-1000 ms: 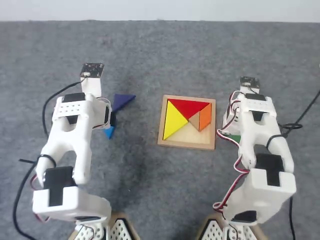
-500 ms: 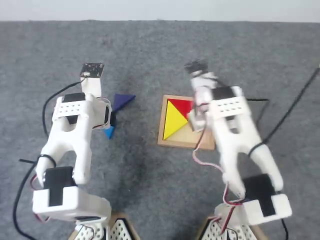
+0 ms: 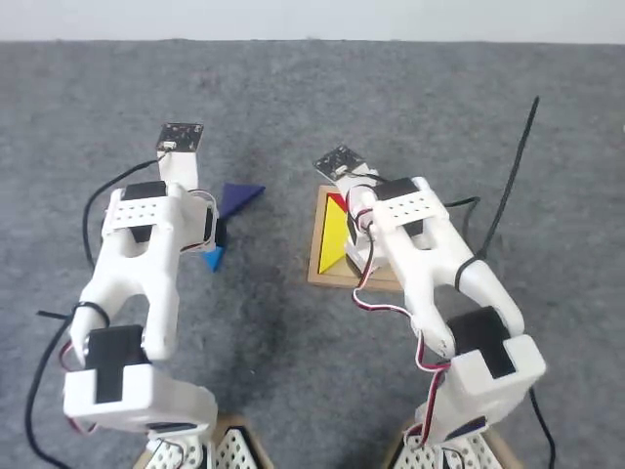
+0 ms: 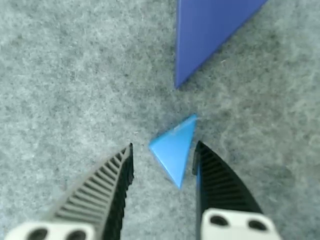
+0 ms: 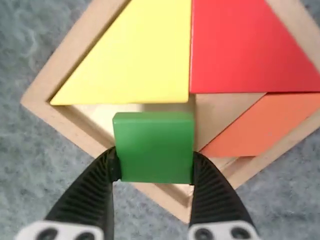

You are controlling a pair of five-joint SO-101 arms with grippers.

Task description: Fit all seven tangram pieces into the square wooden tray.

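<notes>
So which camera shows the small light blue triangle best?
The left wrist view: the small light blue triangle piece lies whole on the grey carpet, between the left tool's open fingers. The high view gives just a corner of it beside the left arm. The right wrist view looks at the square wooden tray.
</notes>
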